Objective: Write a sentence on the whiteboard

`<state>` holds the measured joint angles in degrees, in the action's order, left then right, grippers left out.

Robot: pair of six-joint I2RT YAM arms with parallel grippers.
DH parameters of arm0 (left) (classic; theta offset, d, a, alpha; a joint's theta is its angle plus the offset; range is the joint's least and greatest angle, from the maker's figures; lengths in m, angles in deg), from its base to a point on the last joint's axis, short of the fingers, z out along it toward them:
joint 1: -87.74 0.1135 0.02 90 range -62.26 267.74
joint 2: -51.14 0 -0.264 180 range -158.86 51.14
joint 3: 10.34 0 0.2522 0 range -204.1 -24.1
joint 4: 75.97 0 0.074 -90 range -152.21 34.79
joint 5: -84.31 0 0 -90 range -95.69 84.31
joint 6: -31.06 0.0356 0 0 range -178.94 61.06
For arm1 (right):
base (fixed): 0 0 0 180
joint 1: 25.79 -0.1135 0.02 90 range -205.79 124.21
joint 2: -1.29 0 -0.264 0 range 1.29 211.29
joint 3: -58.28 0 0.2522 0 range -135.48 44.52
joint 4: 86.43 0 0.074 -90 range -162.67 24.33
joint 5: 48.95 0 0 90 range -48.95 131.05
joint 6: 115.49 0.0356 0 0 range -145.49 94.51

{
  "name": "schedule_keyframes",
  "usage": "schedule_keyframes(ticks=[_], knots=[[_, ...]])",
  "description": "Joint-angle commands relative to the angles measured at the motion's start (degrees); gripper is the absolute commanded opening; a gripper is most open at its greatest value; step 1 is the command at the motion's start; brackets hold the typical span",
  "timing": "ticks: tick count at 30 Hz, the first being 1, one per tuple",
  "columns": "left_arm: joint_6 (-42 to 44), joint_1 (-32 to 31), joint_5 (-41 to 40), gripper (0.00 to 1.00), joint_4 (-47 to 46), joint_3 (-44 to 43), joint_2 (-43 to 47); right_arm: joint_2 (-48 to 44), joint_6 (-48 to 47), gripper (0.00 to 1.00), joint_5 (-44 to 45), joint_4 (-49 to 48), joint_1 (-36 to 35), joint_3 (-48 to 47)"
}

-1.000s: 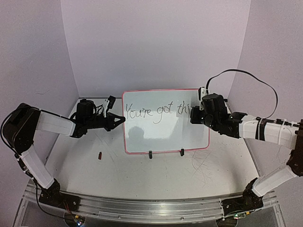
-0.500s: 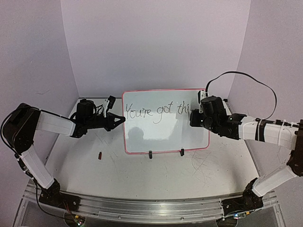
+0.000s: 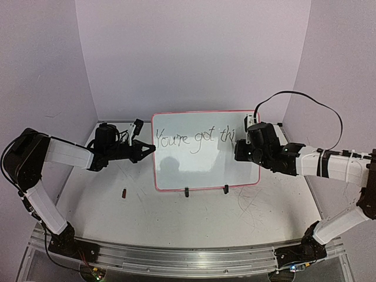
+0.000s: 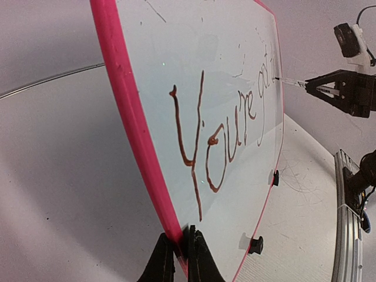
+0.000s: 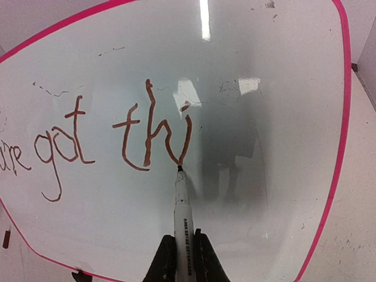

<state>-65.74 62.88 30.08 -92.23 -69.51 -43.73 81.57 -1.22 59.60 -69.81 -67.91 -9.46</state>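
reaching inward level, right gripper (image 5: 179, 251) clamps a marker (image 5: 181, 205) touching the whiteboard (image 5: 288, 117); left gripper (image 4: 180, 249) pinches its left frame edge.

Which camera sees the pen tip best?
The right wrist view: the thin white marker sits centre, its black tip touching the pink-framed glossy whiteboard under the "i". The left wrist view shows it tiny and far off; the top view hides it.

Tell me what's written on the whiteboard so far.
The whiteboard carries the sentence, "You're got thi" so far, the marker tip at the i's base. From above, the right gripper hides the line's end; its wrist view shows nothing after the i.
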Motion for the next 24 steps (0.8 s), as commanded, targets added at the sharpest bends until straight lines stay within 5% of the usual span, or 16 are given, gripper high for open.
schedule_keyframes(ticks=[1,24], knots=[[5.4,-2.21,-3.04,0.0,3.32,-0.93,-0.62,-3.89,0.07,0.0,1.62,-0.73,-0.02,-0.61],[5.5,-2.3,-3.07,0.0,3.32,-1.0,-0.53,-3.44,-2.22,0.0,4.97,-2.92,3.33,-1.17]])
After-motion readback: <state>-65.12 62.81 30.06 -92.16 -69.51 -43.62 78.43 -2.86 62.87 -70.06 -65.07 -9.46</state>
